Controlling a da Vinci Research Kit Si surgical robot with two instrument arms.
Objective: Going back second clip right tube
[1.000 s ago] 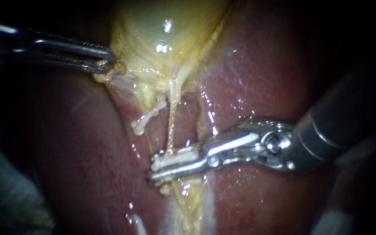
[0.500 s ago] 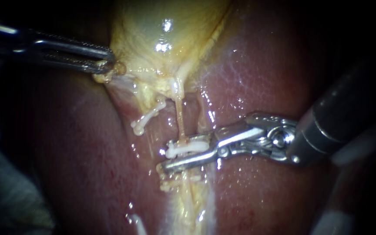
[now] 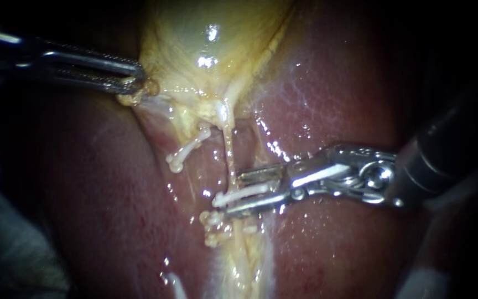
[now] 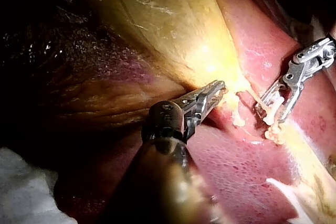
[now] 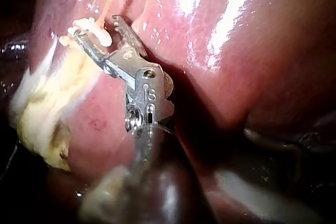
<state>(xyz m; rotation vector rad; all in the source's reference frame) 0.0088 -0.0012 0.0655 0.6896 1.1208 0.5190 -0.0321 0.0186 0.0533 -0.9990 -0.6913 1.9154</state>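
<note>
My left instrument (image 3: pixel 135 82) comes in from the upper left, its jaws shut on the edge of the yellow gallbladder (image 3: pixel 206 33), which it holds up. My right instrument (image 3: pixel 232 194) reaches in from the right. Its jaws stand open around a white clip (image 3: pixel 238 194) that crosses the thin right tube (image 3: pixel 229 149). The clip lies close along the lower jaw. In the right wrist view the open jaws (image 5: pixel 96 27) flank the same clip (image 5: pixel 93 26). The left wrist view shows my left jaws (image 4: pixel 218 91) on gallbladder tissue, with my right instrument (image 4: pixel 270 113) beyond them.
Another white clip (image 3: pixel 186 148) sits on the left tube, and a third clip (image 3: pixel 212 224) sits lower on the right tube. Red-brown liver (image 3: pixel 349 83) surrounds the tubes on both sides. White gauze (image 4: pixel 23 187) lies beside my left shaft.
My right instrument has drawn back to the right and its jaws have parted. The clip stays on the tube, which has swung right and stands straighter. The left instrument has held still.
</note>
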